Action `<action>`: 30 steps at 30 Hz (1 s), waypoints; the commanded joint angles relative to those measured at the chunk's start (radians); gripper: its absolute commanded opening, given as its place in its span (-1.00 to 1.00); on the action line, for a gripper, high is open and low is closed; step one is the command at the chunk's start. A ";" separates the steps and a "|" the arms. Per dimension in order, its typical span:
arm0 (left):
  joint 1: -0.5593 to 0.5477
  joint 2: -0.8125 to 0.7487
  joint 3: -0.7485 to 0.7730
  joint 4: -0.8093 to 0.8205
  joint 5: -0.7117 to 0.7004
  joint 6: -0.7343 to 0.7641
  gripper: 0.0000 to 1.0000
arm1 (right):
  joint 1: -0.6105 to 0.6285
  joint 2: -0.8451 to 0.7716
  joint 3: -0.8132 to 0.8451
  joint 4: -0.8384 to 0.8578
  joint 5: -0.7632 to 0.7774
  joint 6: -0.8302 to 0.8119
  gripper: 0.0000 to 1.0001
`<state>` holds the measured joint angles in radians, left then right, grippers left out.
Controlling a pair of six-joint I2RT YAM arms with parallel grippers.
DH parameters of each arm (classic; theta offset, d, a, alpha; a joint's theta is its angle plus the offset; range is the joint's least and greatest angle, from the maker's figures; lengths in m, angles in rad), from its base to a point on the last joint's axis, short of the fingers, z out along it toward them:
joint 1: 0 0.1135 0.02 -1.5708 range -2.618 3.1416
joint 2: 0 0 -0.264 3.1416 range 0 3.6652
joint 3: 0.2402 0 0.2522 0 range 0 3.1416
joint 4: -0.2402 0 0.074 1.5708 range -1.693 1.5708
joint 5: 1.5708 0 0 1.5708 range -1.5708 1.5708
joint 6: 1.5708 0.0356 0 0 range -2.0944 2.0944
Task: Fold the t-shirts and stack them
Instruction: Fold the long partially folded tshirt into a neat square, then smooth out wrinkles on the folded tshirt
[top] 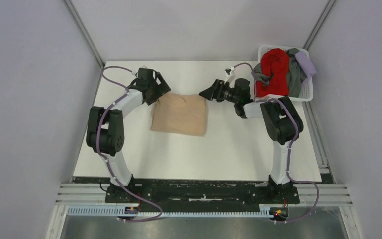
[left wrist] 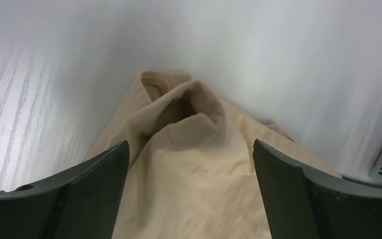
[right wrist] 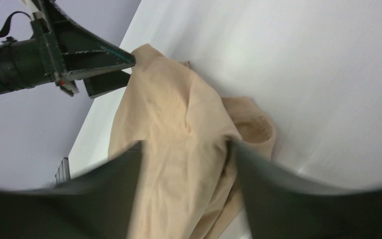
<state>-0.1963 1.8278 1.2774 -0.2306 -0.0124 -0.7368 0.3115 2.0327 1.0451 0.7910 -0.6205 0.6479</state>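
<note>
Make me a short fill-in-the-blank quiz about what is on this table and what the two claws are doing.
1. The white basket stands at the far ____ corner of the table.
2. It holds a grey garment, a lavender garment and a ____ one.
3. The tan t-shirt lies ____ the left claw and the right claw.
4. Both claws are ____.

Missing words: right; red; between; open.

tan t-shirt (left wrist: 194,194): lower part runs off the bottom edge in both wrist views.
right hand (right wrist: 186,147): fingers (right wrist: 298,204) blurred (outlines smeared), bases cut off.
basket (top: 304,92): near-left wall behind the right arm (top: 278,124); heaped t-shirts (top: 274,67), count unclear.
left hand (top: 165,89): contact with cloth too small to tell from above.
</note>
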 commanded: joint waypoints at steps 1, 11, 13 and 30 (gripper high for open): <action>0.014 -0.001 0.085 0.025 0.040 0.039 0.99 | -0.014 0.048 0.160 -0.056 -0.007 -0.023 0.96; 0.008 -0.163 0.000 0.133 0.282 0.025 0.99 | 0.014 -0.250 -0.038 -0.217 0.134 -0.204 0.96; 0.002 -0.166 -0.023 0.181 0.317 0.016 0.99 | 0.043 -0.271 -0.062 -0.195 0.104 -0.206 0.96; 0.034 0.245 0.171 0.052 0.197 -0.011 0.99 | 0.090 0.149 0.203 -0.206 0.033 -0.113 0.96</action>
<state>-0.1810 2.0403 1.4101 -0.1368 0.2134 -0.7349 0.4076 2.1269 1.1938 0.6270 -0.5930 0.5392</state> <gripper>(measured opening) 0.993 0.979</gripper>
